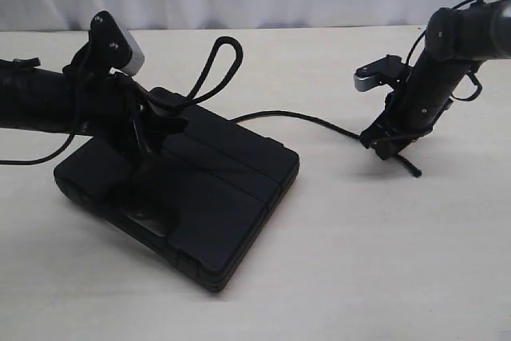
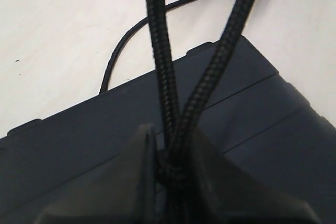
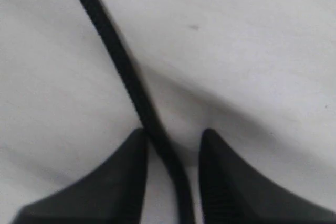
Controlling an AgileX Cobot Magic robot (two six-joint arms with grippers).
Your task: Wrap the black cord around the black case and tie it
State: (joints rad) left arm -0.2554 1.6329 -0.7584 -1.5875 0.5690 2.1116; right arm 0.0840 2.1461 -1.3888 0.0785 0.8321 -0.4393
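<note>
- The case (image 1: 215,197) lies flat on the table (image 1: 383,261), left of the middle, with 1 corner toward the camera.
- The left gripper (image 2: 170,153) is closed tight on 2 strands of the cord (image 2: 163,77), pinching them together well above the case lid. From the pinch the strands rise as a loop standing free in the air.
- My reading is that this pinch anchors the cord over the case and holds the loop up so an end can be passed through. Whether the cord runs under the case I cannot tell.
- From the case's far right edge the cord trails over the table to the right gripper (image 3: 173,135), and its end lies just past it.
- The right gripper is about half open, low over the table, with 1 finger on each side of the cord. The cord touches 1 finger and a gap shows at the other, so nothing is gripped yet. It is likely placed so to take the free end.
- Bare table surrounds the right gripper, and only the cord lies between it and the case. The loop looks like the tight spot: its opening is narrow, and the left arm is right beside it.
</note>
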